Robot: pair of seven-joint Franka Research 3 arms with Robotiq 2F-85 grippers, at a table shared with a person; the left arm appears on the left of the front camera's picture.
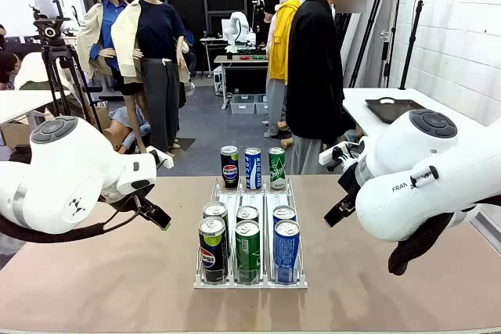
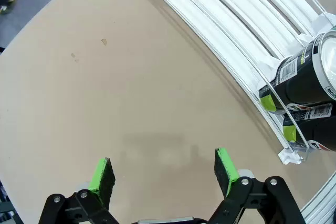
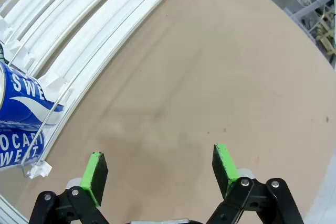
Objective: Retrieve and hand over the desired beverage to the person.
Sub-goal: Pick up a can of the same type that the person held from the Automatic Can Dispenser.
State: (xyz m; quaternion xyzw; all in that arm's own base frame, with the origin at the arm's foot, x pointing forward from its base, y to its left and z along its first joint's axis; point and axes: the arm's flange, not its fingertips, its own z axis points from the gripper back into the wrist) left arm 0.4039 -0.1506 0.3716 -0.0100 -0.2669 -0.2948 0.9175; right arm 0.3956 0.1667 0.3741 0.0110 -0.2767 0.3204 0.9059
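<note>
A white three-lane rack (image 1: 221, 281) stands mid-table with several beverage cans: black Pepsi (image 1: 211, 249), green (image 1: 247, 250) and blue (image 1: 286, 249) in front, and three more upright at its far end (image 1: 253, 168). The person (image 1: 313, 68) in a black jacket stands beyond the far edge, turned sideways. My left gripper (image 2: 163, 169) hangs open over bare table left of the rack (image 2: 231, 30), with black cans (image 2: 310, 77) off to its side. My right gripper (image 3: 160, 174) is open over bare table right of the rack (image 3: 94, 19), near a blue Pocari Sweat can (image 3: 21, 114). Neither holds anything.
Both white arms (image 1: 70, 181) (image 1: 423, 177) hover at the rack's sides. A side table with a black tray (image 1: 395, 109) stands at the back right. A camera tripod (image 1: 55, 52) is at the back left.
</note>
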